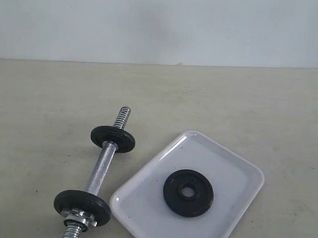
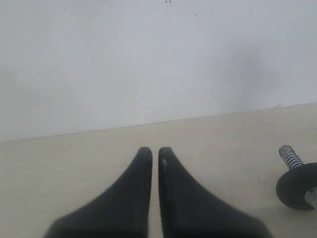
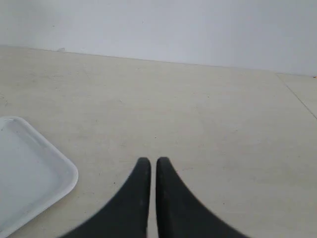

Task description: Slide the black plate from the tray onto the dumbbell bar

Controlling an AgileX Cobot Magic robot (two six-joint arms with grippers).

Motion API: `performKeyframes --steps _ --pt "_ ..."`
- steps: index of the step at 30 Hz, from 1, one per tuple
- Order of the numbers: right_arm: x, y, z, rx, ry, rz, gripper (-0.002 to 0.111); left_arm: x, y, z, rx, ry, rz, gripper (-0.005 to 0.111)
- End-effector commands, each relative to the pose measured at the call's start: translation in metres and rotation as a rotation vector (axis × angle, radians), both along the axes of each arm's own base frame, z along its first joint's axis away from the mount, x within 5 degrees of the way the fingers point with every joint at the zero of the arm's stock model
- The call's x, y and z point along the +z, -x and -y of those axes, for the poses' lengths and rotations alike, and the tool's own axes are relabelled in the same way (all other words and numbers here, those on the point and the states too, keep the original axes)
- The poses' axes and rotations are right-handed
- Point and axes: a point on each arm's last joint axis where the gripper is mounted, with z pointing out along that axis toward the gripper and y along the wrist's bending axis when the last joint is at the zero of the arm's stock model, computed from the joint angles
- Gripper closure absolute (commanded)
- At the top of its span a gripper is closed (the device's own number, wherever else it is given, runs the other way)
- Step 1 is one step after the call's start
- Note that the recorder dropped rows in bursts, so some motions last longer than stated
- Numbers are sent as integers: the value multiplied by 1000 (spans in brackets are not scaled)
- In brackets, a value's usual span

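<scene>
Matte-black and flat, the black plate [image 1: 188,193] is seen lying near the middle of the tray [image 1: 139,205], centre hole up, its rim apart from the tray's raised edges on every side. The white tray is set cornerwise on the worktop [image 1: 255,102], long axis running from near left to far right, its nearest corner cut off by the exterior view's lower edge. Just beside its left long edge the dumbbell bar [image 1: 100,169] is laid on much the same line, its far end pointed toward the wall [image 1: 163,24]. Two black discs are carried on it: the far disc [image 1: 112,139], beyond which a threaded end [image 1: 123,117] sticks out bare, and the near disc [image 1: 82,207], backed by a silver nut [image 1: 80,217]; whether that disc touches the tray cannot be told. Open worktop is left beyond the threaded end and to the right of the tray. The left claw [image 2: 155,151] is pressed together well away from the far disc, and the right claw [image 3: 149,161] is pressed together clear of the tray, both high over the worktop.
</scene>
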Motion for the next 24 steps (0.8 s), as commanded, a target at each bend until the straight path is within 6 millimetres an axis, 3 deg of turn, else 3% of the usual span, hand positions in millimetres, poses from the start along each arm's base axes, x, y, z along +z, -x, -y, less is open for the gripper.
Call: performKeyframes --steps 1,24 --pt "1 0 0 -6 0 14 106 2 0 0 -8 -5 15 102" --pt "4 -1 0 -10 -17 48 106 2 0 0 -8 -5 15 102"
